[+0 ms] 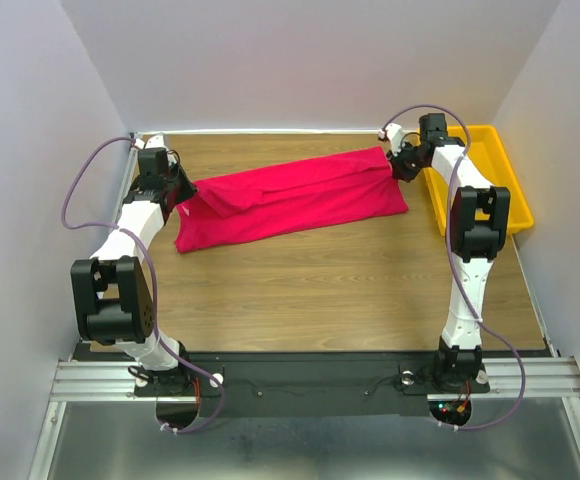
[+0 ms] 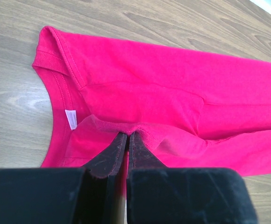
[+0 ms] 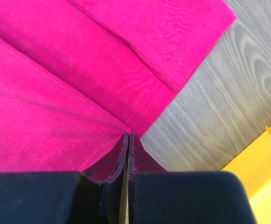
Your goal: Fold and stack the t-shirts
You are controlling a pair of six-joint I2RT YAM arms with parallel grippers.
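Wood-grain table (image 1: pixel 320 290) carries the crimson-pink t-shirt (image 1: pixel 300 198), pulled into a long band across the upper middle of the top view and slanting from lower left to upper right. My left gripper (image 1: pixel 183 192) reaches out to its left end, jaws pressed together on a ridge of cloth just below the collar, near the white neck label (image 2: pixel 71 119). My right gripper (image 1: pixel 398 163) bends over the right end, jaws pinched on the hem corner, which lifts off the wood. Between my 2 grips the cloth lies doubled lengthwise, a loose fold sagging toward the left. Bare wood spreads below the shirt toward my bases. The yellow tray (image 1: pixel 510 190) sits just right of the right gripper.
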